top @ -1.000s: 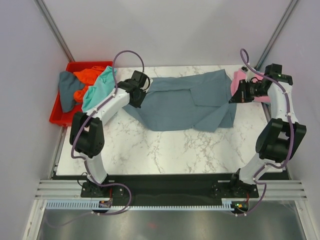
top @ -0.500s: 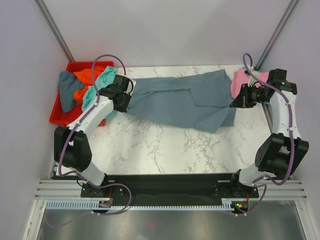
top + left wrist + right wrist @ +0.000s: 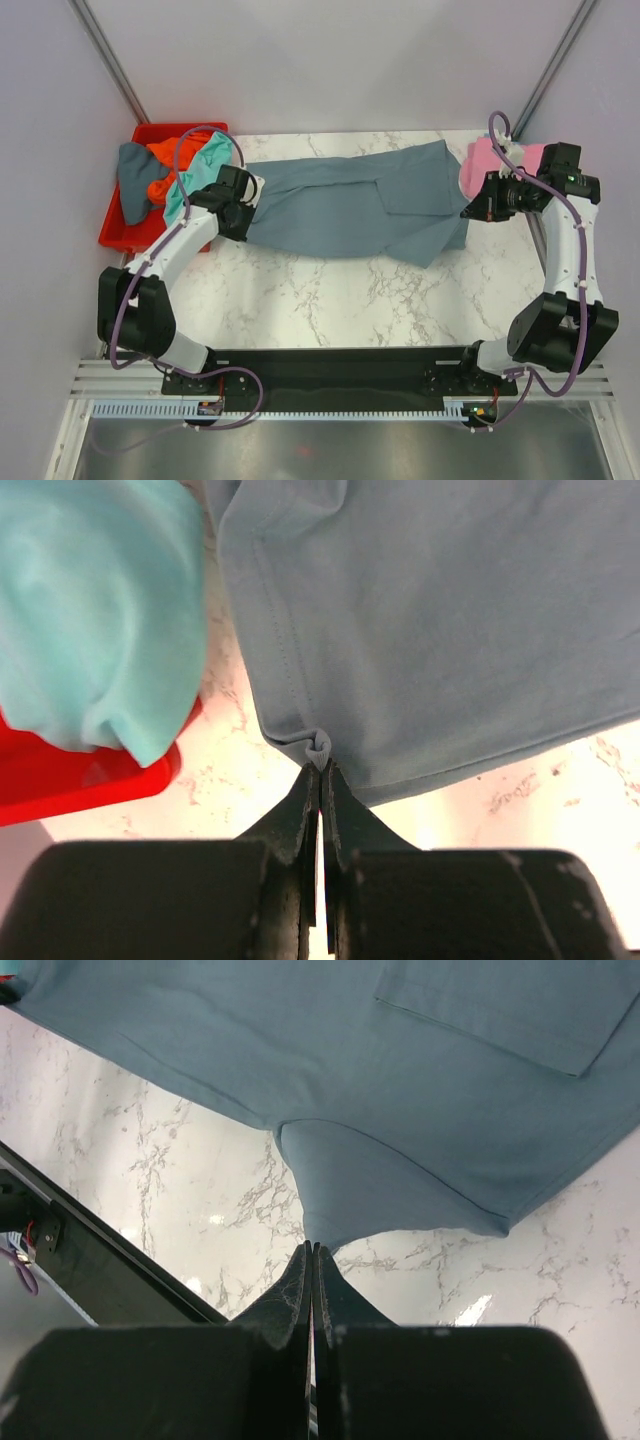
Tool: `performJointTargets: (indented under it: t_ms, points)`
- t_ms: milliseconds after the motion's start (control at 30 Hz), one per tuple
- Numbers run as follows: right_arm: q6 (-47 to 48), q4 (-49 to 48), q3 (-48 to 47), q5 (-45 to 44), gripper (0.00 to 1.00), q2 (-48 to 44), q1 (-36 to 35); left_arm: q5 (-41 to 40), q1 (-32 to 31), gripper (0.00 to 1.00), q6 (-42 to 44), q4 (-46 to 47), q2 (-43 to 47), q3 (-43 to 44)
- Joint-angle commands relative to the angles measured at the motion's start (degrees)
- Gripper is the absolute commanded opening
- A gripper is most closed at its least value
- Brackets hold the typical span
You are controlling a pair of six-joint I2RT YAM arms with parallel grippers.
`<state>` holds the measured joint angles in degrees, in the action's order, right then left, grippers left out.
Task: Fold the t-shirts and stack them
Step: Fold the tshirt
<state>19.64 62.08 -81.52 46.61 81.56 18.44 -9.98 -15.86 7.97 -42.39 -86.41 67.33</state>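
The large slate blue-grey t-shirt is stretched across the far half of the table between both arms. My left gripper is shut on its left hem, a pinched fold showing at the tips in the left wrist view. My right gripper is shut on the shirt's right edge. A teal t-shirt hangs over the bin rim and shows in the left wrist view. An orange t-shirt lies in the bin. A pink t-shirt lies at the far right behind my right gripper.
A red plastic bin stands off the table's far left corner, with a dark grey-blue cloth in it. The marble table extends towards the arm bases. Grey walls and slanted frame posts close in the back.
My left gripper has pulled the shirt's left end leftwards towards the bin, and my right gripper has risen a little. The shirt is now stretched longer and flatter.
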Motion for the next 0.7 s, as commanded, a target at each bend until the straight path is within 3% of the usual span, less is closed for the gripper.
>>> performJointTargets:
  t_ms: [0, 367, 667]
  points:
    - [-1.0, -0.7, -0.1, 1.4, 0.00, -1.1, 0.4, 5.0, 0.5, 0.02, 2.1, -1.1, 2.3, -1.5]
    - [-1.1, -0.7, 0.6, 1.9, 0.00, -1.1, 0.5, 8.2, 0.7, 0.02, 2.2, -2.0, 1.9, -2.9]
    - [-2.1, -2.5, -5.0, 1.9, 0.00, 5.4, 0.5, 8.2, 1.4, 0.02, 2.2, -2.0, -7.5, 2.2]
